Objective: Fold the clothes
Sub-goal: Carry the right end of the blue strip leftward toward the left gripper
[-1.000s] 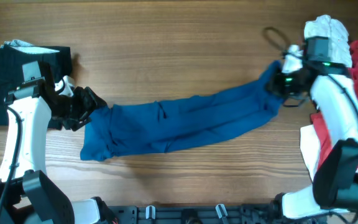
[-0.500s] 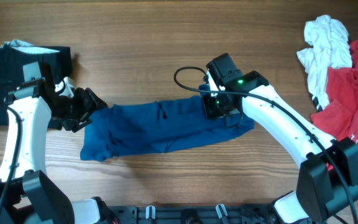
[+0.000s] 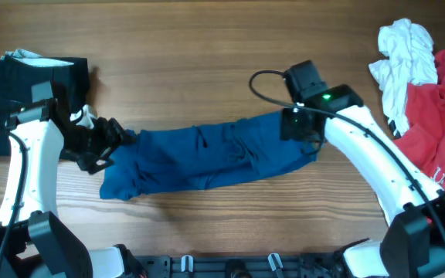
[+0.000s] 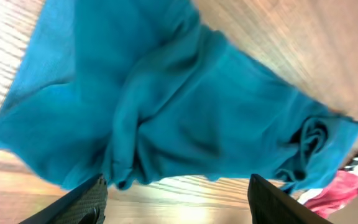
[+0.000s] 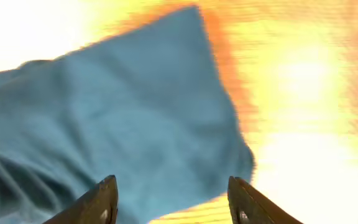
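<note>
The deep-blue shirt [image 3: 207,158] lies in a long crumpled band across the middle of the wooden table [image 3: 207,46], its right end doubled back on itself. At its left end my left gripper [image 3: 114,143] stands open, and the left wrist view shows the blue shirt [image 4: 185,106] ahead of the left gripper [image 4: 179,202] with nothing between the fingers. Over the shirt's right end my right gripper [image 3: 298,127] is open. The right wrist view has the blue shirt [image 5: 117,118] below the empty right gripper [image 5: 174,199].
A black garment [image 3: 6,100] with a bit of white cloth on it lies at the far left. A white garment [image 3: 402,54] and a red one [image 3: 439,116] are heaped at the right edge. A black cable [image 3: 263,79] loops from the right arm.
My right gripper carried the shirt's right end leftward, folding it over, then opened, let go and drew back to the right. The left gripper shifted slightly.
</note>
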Robot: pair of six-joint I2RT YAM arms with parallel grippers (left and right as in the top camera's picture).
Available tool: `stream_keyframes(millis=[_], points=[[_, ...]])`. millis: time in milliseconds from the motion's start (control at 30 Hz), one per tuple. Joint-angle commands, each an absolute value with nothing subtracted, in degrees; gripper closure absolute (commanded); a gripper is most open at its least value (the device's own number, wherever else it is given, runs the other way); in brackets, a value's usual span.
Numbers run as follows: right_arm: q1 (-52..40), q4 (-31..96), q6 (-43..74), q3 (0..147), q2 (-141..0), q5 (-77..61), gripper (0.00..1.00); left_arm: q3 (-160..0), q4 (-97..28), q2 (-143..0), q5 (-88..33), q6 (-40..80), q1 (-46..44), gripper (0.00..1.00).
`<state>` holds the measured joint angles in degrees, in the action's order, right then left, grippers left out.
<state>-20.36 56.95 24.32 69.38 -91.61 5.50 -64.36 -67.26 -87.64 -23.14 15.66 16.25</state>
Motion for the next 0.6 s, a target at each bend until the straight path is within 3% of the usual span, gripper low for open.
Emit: stream_keyframes(millis=[0,200,567], points=[[-17.1,56.6,20.8,68.4,-93.6,3.5,0.43,-63.9,-69.1,-87.0,-16.4,13.7,16.6,0.24],[-17.1,52.6,20.5,63.4,-98.0,3.3,0.42,-56.3,-64.8,-87.0,-16.6,13.6,16.6,0.19],[-17.1,51.2,19.7,63.0,-98.4,2.6,0.41,-39.2,-40.0,-87.1,-18.6,15.4,15.7,0.16]])
